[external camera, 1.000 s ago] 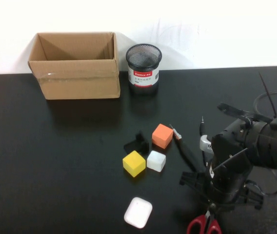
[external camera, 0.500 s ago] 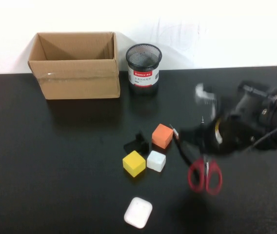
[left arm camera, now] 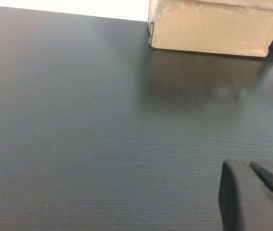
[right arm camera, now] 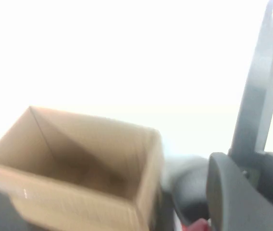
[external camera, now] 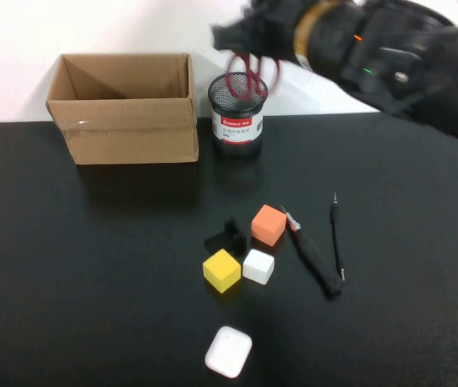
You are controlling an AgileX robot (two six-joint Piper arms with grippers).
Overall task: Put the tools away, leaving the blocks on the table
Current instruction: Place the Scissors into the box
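My right gripper (external camera: 253, 39) is raised at the back, shut on the red-handled scissors (external camera: 245, 74), which hang blurred over the black mesh cup (external camera: 238, 121). In the right wrist view the gripper (right arm camera: 244, 163) holds the silver blade (right arm camera: 266, 72). The thick black-handled tool (external camera: 314, 254) and the thin screwdriver (external camera: 337, 234) lie on the table (external camera: 92, 258) at right of centre. The orange (external camera: 268, 224), yellow (external camera: 222, 270) and white (external camera: 258, 266) cubes and the black piece (external camera: 227, 237) sit beside them. My left gripper (left arm camera: 256, 192) shows only in its wrist view, low over bare table.
An open cardboard box (external camera: 128, 129) stands at the back left, next to the mesh cup; it also shows in the left wrist view (left arm camera: 213, 24) and the right wrist view (right arm camera: 79, 159). A white rounded case (external camera: 229, 351) lies near the front edge.
My right gripper has lifted the scissors from the front right of the table and carried them up and back to above the mesh cup. The other things have not moved.
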